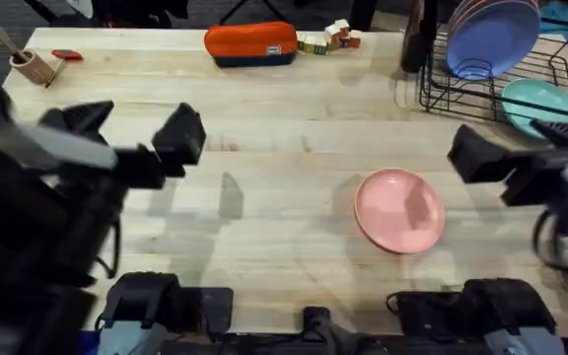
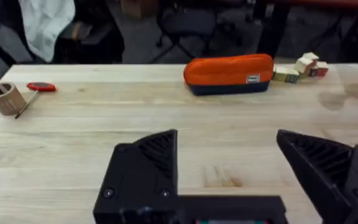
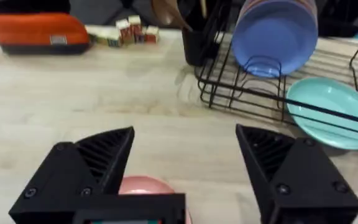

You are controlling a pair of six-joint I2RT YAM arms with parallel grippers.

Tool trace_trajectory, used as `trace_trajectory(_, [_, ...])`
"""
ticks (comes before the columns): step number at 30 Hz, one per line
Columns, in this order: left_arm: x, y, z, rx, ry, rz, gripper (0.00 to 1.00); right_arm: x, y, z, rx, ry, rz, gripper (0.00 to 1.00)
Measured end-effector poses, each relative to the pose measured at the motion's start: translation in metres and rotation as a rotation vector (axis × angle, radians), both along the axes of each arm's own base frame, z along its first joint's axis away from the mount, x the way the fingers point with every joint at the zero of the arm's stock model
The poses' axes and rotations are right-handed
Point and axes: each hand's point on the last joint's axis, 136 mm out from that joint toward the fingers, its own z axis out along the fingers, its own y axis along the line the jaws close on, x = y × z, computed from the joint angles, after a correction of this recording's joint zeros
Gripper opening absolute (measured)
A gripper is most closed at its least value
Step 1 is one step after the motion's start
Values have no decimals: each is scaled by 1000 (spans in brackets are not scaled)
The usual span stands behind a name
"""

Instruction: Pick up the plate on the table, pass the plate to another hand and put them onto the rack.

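The pink plate [image 1: 399, 210] lies flat on the light-wood table [image 1: 264, 187], right of centre; its rim [image 3: 143, 184] also peeks out between the right gripper's fingers. My right gripper [image 1: 519, 146] [image 3: 185, 155] hovers open to the plate's right, above it, holding nothing. Far to the plate's left, my left gripper [image 1: 138, 126] [image 2: 229, 158] hangs open and empty over bare table. The black wire rack [image 1: 461, 97] [image 3: 241, 93] stands at the back right, with a blue-lavender plate [image 1: 491, 35] [image 3: 275, 34] upright in it and a teal plate [image 1: 538, 103] [image 3: 331, 112] leaning low at its front.
An orange pouch [image 1: 250, 43] [image 2: 229, 71] and small wooden blocks [image 1: 328, 39] lie at the back middle. A wooden cup with utensils [image 1: 33, 65] and a red item [image 1: 67, 55] sit at the back left. A dark container [image 1: 417, 39] stands beside the rack.
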Motion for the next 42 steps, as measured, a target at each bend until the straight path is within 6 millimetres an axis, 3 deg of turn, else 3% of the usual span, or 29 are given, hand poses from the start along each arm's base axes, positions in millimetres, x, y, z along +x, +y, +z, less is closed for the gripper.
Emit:
trace_trajectory(9, [20, -7, 46, -28, 243, -33, 993, 13, 0, 39, 2, 260, 0, 994])
trace_trajectory(14, [31, -10, 56, -45, 383, -47, 993, 20, 0, 51, 3, 371, 0, 993])
trace_trajectory(23, [52, -13, 45, -59, 525, -60, 993, 28, 0, 54, 3, 434, 0, 993])
trace_trajectory(37, [53, -13, 42, -62, 535, -59, 993, 20, -1, 46, 1, 480, -5, 994])
trace_trajectory(42, [50, -21, 37, -66, 564, -91, 995, 16, -10, 49, -26, 465, -53, 994])
